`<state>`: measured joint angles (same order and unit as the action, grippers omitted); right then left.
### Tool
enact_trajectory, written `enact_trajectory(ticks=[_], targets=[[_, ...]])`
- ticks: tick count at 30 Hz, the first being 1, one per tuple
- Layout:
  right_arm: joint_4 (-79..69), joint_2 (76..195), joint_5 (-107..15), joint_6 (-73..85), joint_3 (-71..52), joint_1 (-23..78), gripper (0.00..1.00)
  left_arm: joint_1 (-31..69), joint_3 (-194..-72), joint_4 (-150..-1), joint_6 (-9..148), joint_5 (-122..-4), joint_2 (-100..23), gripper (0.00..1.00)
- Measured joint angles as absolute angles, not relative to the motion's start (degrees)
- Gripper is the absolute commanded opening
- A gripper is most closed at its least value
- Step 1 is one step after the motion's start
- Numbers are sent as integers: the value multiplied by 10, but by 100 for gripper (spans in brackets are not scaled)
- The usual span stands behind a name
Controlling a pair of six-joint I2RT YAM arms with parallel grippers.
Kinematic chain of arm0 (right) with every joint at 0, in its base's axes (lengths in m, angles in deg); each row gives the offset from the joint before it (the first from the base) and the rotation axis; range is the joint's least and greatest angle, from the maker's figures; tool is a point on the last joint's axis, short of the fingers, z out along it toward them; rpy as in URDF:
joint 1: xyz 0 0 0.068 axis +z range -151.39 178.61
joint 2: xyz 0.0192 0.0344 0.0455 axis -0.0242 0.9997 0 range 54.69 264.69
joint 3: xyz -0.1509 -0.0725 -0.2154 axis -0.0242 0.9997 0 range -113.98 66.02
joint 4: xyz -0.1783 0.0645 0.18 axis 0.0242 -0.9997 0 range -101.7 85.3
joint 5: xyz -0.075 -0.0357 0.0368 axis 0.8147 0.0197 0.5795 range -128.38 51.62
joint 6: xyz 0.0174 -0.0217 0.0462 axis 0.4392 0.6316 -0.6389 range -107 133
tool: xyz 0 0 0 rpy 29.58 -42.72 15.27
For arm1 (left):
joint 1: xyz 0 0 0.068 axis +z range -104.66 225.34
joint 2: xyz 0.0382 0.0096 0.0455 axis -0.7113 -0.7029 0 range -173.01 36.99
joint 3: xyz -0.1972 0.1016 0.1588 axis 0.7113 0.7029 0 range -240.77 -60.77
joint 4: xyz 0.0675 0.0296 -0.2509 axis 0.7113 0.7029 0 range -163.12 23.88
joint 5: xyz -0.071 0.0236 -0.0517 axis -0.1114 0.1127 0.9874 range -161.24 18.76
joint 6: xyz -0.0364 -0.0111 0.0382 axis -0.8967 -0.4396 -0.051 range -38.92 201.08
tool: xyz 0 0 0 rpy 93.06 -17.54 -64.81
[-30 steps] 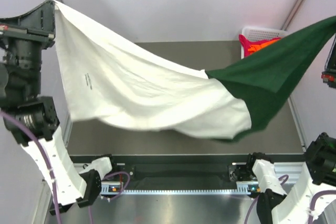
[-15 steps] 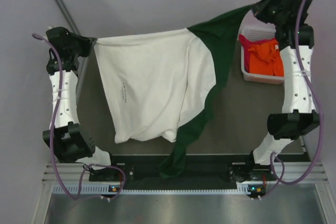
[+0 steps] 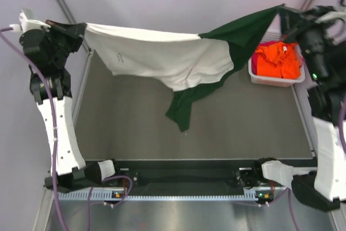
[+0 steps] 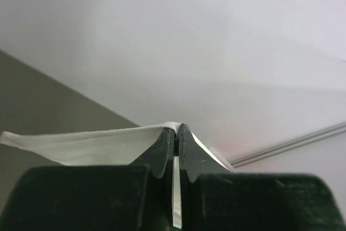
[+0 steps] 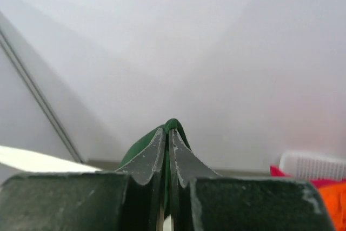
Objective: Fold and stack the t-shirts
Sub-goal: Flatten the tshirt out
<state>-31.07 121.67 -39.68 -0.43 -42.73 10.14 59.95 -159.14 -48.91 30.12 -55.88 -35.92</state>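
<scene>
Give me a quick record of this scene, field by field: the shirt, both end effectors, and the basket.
held shirt: white and green t-shirt, stretched in the air above the table, a green part hanging lowest
left end effector: shut on the white edge
right end effector: shut on the green cloth
basket: far right, holds an orange t-shirt
</scene>
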Motion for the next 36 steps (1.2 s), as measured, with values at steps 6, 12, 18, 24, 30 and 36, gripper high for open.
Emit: enact_trajectory(ticks=[6,12,18,24,30,36], targets=[[-225,1034,-405,-6,-371,102,0,600,-1592,-492,313,-566,-211,0],[-197,974,-415,-8,-380,102,0,600,-1604,-496,312,-567,-153,0],[-212,996,-416,-8,-395,102,0,599,-1578,-496,301,-558,-186,0],[-219,1069,-403,-10,-389,102,0,599,-1533,-508,284,-552,-259,0],[-230,1224,-380,-7,-418,101,0,599,-1501,-530,258,-545,-383,0],[-276,1420,-417,-27,-576,69,0,598,-1568,-536,221,-520,-529,0]])
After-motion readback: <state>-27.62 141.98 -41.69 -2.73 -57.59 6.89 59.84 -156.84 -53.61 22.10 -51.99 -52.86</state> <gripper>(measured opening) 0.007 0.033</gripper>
